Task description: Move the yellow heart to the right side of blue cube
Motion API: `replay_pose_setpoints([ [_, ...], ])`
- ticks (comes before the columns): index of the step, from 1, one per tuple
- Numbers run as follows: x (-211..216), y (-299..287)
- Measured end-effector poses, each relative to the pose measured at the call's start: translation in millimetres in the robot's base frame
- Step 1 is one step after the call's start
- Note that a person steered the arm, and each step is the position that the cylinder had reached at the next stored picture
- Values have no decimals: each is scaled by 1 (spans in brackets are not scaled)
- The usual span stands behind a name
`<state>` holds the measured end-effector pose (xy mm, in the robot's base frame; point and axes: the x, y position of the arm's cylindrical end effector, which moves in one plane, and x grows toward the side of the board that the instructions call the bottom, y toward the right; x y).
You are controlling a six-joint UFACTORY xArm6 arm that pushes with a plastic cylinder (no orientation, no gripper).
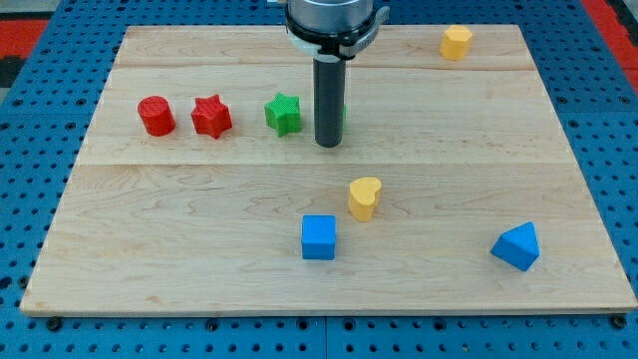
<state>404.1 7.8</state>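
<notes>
The yellow heart [365, 197] lies just below the board's middle. The blue cube [319, 237] sits close to it, below and to its left. My tip [328, 145] is at the lower end of the dark rod, above the heart and a little to its left, with bare board between them. The tip stands right beside a green block [342, 112] that the rod mostly hides.
A red cylinder [156, 116], a red star [210, 116] and a green star [283, 113] stand in a row at the view's left of the rod. A yellow block [457, 42] is at the top right. A blue wedge-like block [516, 245] is at the bottom right.
</notes>
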Motion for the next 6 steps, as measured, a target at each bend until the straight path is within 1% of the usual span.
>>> replay_pose_setpoints([
  [1,-7,0],
  [4,65,17],
  [5,87,7],
  [6,93,-6],
])
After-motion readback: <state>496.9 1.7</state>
